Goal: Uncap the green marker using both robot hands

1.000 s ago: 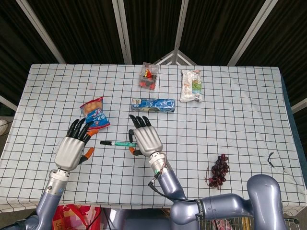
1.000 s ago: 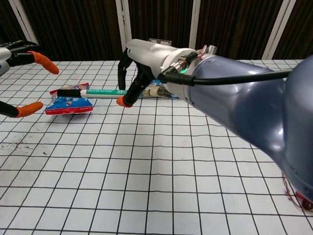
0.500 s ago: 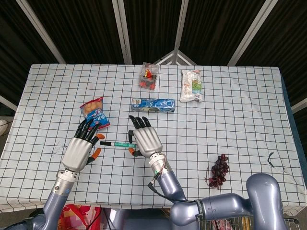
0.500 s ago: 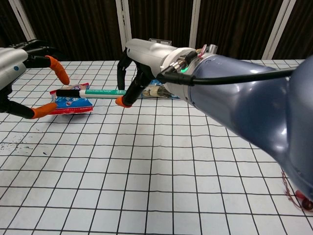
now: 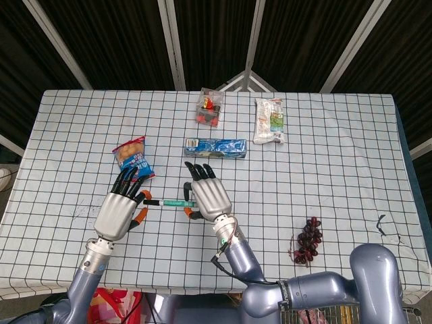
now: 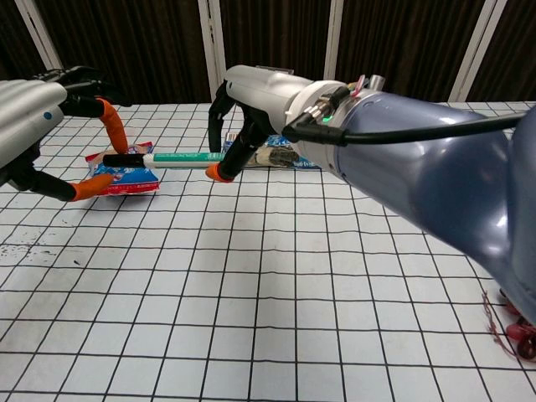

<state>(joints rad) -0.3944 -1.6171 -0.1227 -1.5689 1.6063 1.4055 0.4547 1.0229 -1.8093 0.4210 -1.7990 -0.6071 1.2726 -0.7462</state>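
Observation:
The green marker [image 5: 173, 202] [image 6: 179, 156] is lifted off the checked table, lying level with its black cap [image 6: 126, 158] pointing to the left. My right hand [image 5: 208, 196] [image 6: 251, 109] pinches the barrel at its right end between a finger and the orange-tipped thumb. My left hand [image 5: 120, 208] [image 6: 38, 126] is at the cap end. One orange-tipped finger [image 6: 115, 130] curls down onto the top of the cap. Its thumb [image 6: 82, 189] stays apart below the cap, so the cap is bracketed, not gripped.
A blue and red snack bag [image 5: 133, 159] [image 6: 121, 174] lies just behind the cap. Further back are a blue packet [image 5: 216, 146], a clear packet of red things [image 5: 210, 108] and a white packet [image 5: 269, 120]. Dark grapes [image 5: 309, 239] lie at the right.
My left hand has moved right to the cap, and its finger and thumb now bracket it. My right hand has shifted slightly right with the marker.

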